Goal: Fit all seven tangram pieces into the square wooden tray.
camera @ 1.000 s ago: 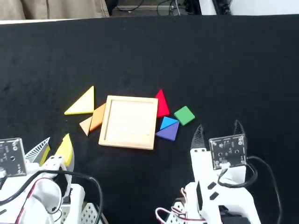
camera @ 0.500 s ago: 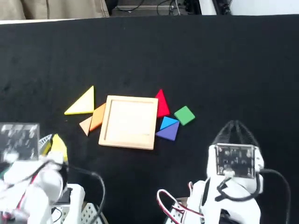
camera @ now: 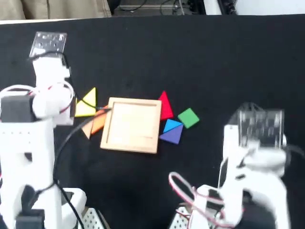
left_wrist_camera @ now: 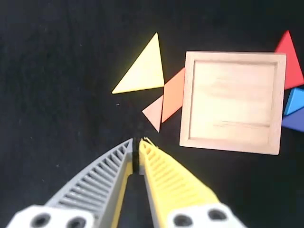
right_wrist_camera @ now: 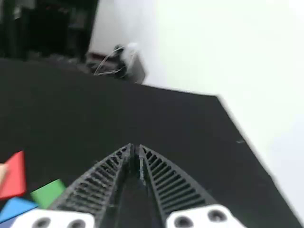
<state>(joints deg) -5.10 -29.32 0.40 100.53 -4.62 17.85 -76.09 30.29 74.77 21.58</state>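
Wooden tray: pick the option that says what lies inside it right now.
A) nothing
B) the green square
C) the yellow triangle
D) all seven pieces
A: the wooden tray shows only its bare wood floor, while the yellow triangle, the orange piece and the red triangle all lie outside its rim.

Brightly and evenly lit from overhead. Thin soft shadows inside the rim of the tray [left_wrist_camera: 186, 102], against a matte black table [camera: 214, 62]. Blown-out white glare across the wall [right_wrist_camera: 228, 47].
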